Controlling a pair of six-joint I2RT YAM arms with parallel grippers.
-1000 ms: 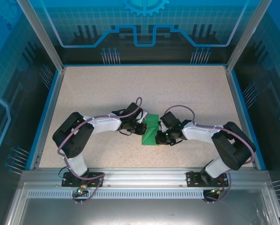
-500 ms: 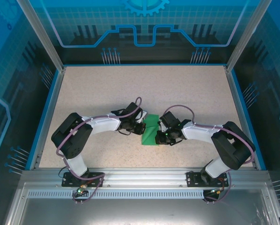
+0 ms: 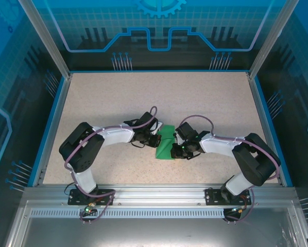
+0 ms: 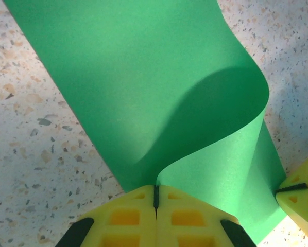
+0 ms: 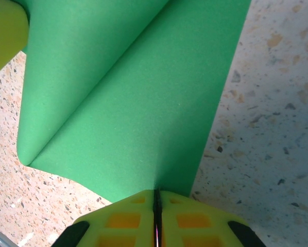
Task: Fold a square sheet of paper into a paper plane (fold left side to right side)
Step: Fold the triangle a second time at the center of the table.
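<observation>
Green paper (image 3: 166, 142) lies curled over at frame centre. Left gripper (image 4: 155, 193) and right gripper (image 5: 156, 198), arms bent inward, pinch its edges.

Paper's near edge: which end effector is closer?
Right. The right end effector grips the paper by that edge; the left end effector grips farther up its left side.
</observation>
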